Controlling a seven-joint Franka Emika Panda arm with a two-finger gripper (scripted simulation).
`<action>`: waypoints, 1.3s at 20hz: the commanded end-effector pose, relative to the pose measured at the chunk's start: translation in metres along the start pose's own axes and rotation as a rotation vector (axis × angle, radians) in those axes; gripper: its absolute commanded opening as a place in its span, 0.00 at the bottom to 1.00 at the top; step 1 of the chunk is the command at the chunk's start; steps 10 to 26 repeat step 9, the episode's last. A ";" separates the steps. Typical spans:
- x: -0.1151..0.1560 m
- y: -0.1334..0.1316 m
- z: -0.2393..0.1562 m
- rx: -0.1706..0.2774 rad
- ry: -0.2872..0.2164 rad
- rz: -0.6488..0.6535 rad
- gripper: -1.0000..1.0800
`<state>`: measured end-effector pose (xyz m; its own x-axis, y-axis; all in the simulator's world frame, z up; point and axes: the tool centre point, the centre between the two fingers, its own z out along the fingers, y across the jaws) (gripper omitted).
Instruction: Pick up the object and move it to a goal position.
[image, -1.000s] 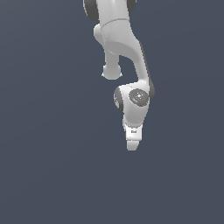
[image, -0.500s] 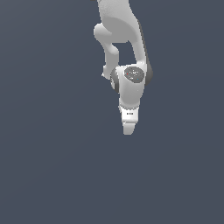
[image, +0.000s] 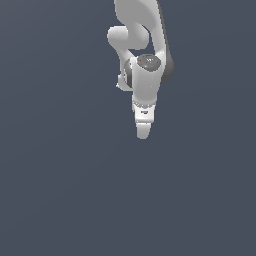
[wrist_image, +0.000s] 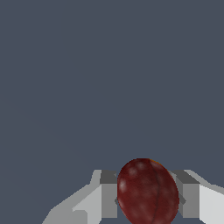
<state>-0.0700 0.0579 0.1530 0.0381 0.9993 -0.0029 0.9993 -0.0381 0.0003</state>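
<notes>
The dark red plum-like object (wrist_image: 148, 191) is seen in the wrist view clamped between the two grey pads (wrist_image: 108, 194) of the jaws, which are closed against its sides. In the exterior view the white gripper (image: 143, 131) points toward six o'clock, hiding the object. No writing can be read.

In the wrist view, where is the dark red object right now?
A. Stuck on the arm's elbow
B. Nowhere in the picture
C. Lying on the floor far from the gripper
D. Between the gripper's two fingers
D: the wrist view shows the dark red object sitting between the two fingers of the gripper, which flank it on both sides.
</notes>
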 end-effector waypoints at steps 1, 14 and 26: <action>-0.003 -0.007 -0.008 0.000 0.001 0.000 0.00; -0.006 -0.014 -0.018 0.000 0.002 0.000 0.00; -0.006 -0.014 -0.018 0.000 0.002 0.000 0.00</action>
